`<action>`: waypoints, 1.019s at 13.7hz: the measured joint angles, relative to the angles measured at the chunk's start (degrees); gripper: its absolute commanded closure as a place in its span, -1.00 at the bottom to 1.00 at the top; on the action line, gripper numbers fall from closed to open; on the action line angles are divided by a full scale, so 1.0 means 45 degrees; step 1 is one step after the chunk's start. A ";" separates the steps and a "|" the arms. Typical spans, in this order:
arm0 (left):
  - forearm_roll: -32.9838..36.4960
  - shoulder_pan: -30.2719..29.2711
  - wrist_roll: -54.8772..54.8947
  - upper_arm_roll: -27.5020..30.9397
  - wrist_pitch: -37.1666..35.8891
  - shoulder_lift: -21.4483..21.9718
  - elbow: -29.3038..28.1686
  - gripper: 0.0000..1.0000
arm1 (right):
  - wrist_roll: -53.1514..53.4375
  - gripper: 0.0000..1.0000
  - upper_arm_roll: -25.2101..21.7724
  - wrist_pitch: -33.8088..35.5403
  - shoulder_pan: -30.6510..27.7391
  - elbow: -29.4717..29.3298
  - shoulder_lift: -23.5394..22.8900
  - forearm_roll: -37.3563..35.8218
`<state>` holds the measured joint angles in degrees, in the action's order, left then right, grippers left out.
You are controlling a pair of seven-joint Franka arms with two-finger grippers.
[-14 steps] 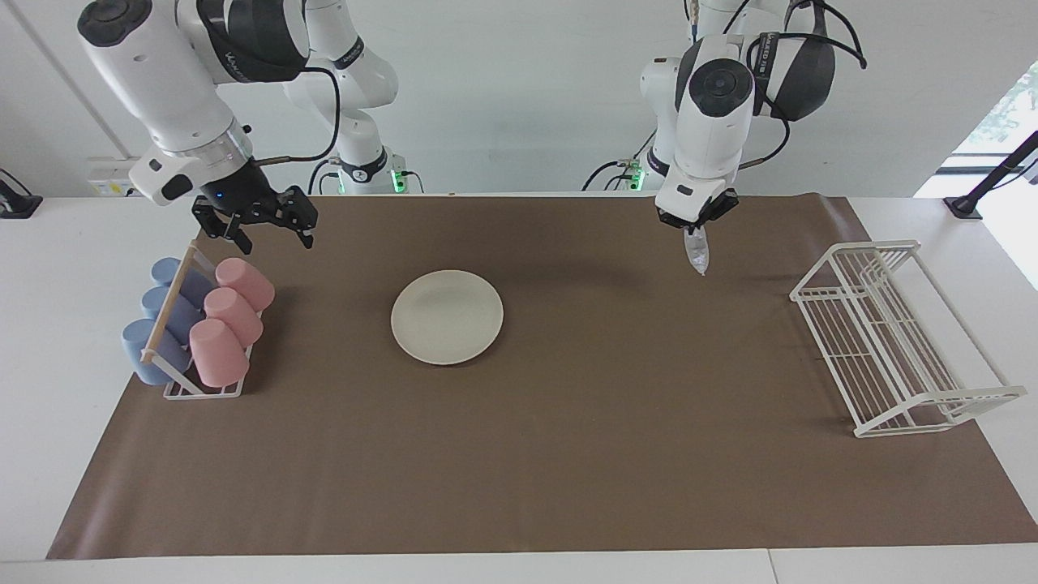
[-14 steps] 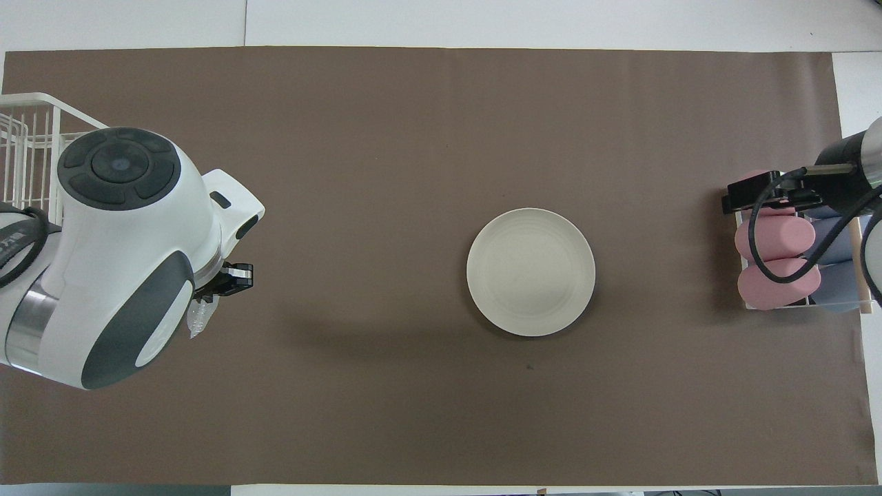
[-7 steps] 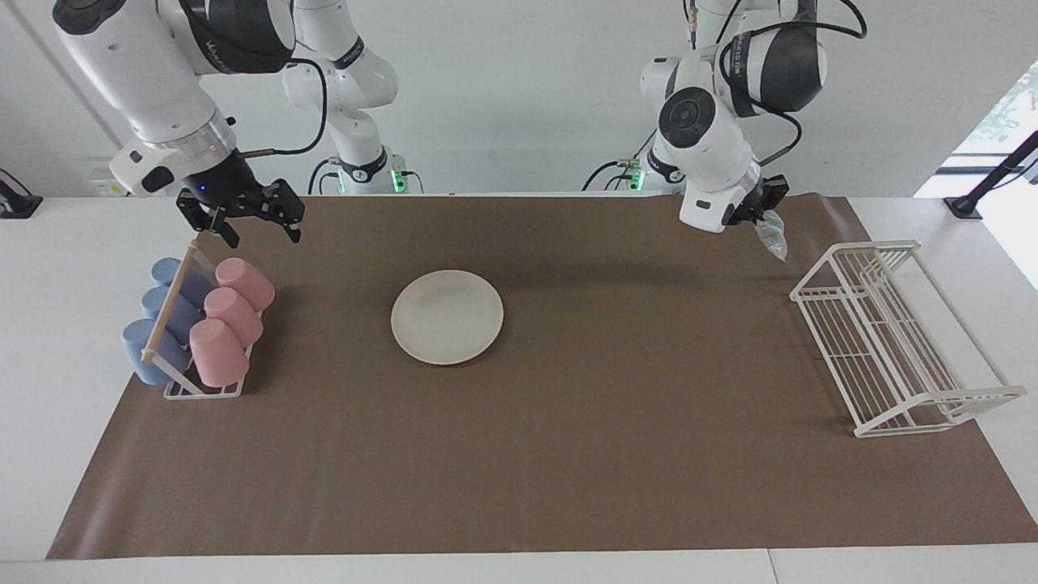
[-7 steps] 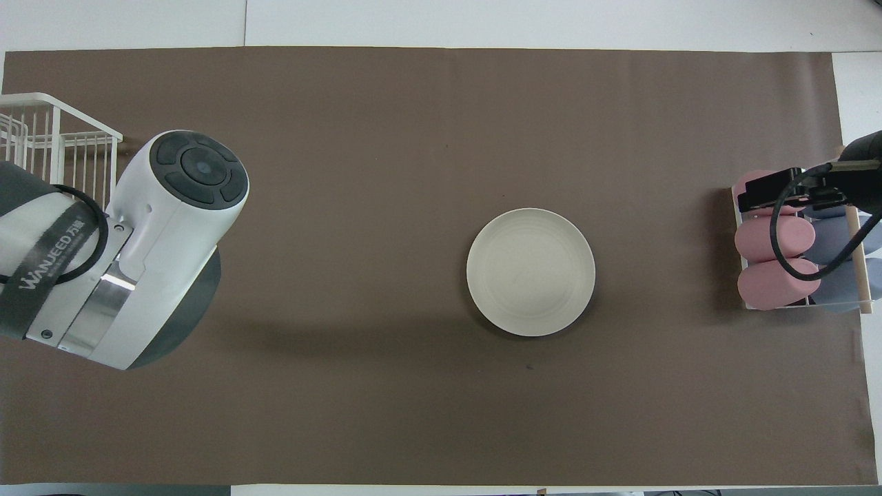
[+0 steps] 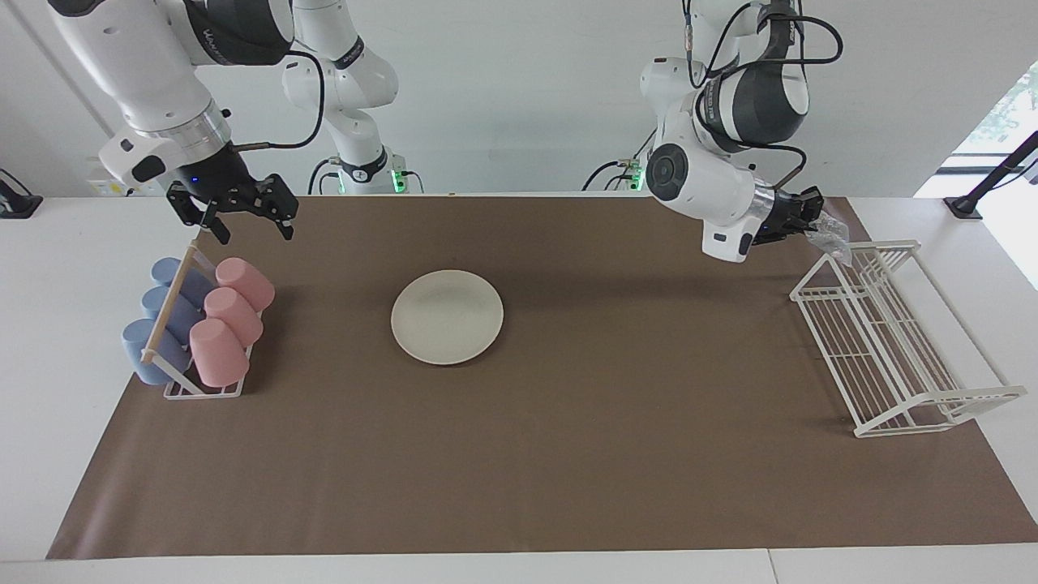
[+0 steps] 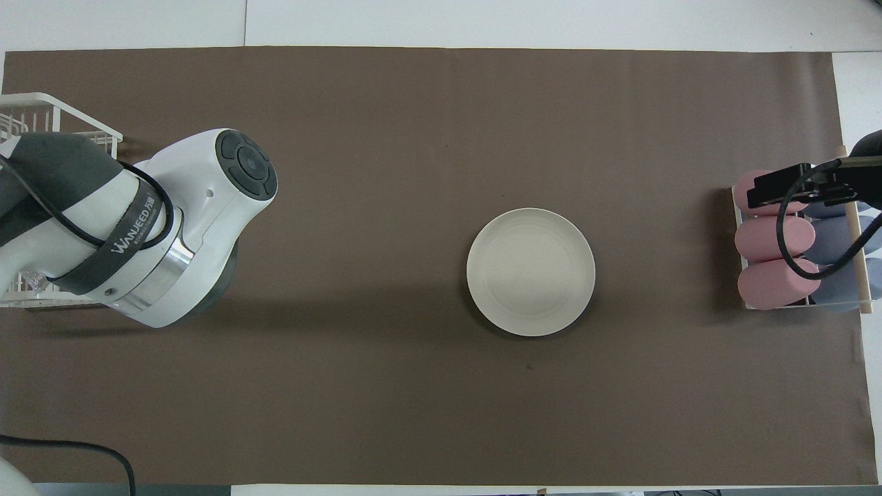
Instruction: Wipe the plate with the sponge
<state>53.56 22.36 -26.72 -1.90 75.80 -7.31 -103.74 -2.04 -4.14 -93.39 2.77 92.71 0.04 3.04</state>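
Note:
The cream-white plate [image 5: 447,317] lies flat and bare on the brown mat, also in the overhead view [image 6: 530,271]. My left gripper [image 5: 817,223] is turned sideways and shut on the silvery wrinkly sponge [image 5: 832,238]. It holds the sponge in the air over the end of the white wire rack [image 5: 892,341] nearer to the robots. In the overhead view the left arm hides that gripper. My right gripper [image 5: 247,221] is open and empty in the air over the cup holder [image 5: 203,389], apart from the plate; it also shows in the overhead view [image 6: 778,187].
The cup holder with several pink and blue cups lying in it stands at the right arm's end of the mat [image 6: 792,303]. The wire rack stands at the left arm's end [image 6: 41,114]. The brown mat [image 5: 568,454] covers most of the table.
My left arm has swung the sponge from over the mat to over the wire rack's end, with the wrist turning sideways. My right gripper has moved a little outward, away from the plate.

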 measured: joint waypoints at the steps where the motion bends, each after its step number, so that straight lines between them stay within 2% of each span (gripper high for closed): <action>1: 0.0568 -0.0203 -0.0005 0.0004 0.0129 -0.0281 0.0002 1.00 | 0.0000 -1.00 -0.0004 0.0000 -0.0001 0.0000 -0.0014 0.0000; 5: 0.2588 -0.1464 -0.0024 0.0047 0.1601 -0.1548 0.0110 1.00 | 0.0004 -1.00 -0.0007 0.0000 -0.0003 0.0000 -0.0028 0.0000; 9: 0.2907 -0.2069 -0.0056 0.0051 0.2551 -0.3265 0.1506 1.00 | 0.0004 -1.00 -0.0011 -0.0003 0.0011 -0.0021 -0.0028 0.0000; 14: 0.2673 -0.2438 -0.0585 0.0048 0.3271 -0.3593 0.1797 1.00 | 0.0004 -1.00 0.0005 -0.0015 0.0067 -0.0088 -0.0028 0.0000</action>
<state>65.58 11.39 -29.35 -1.69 90.52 -23.48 -95.65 -2.02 -4.12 -93.46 3.08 92.32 -0.08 3.04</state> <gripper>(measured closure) 0.956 0.000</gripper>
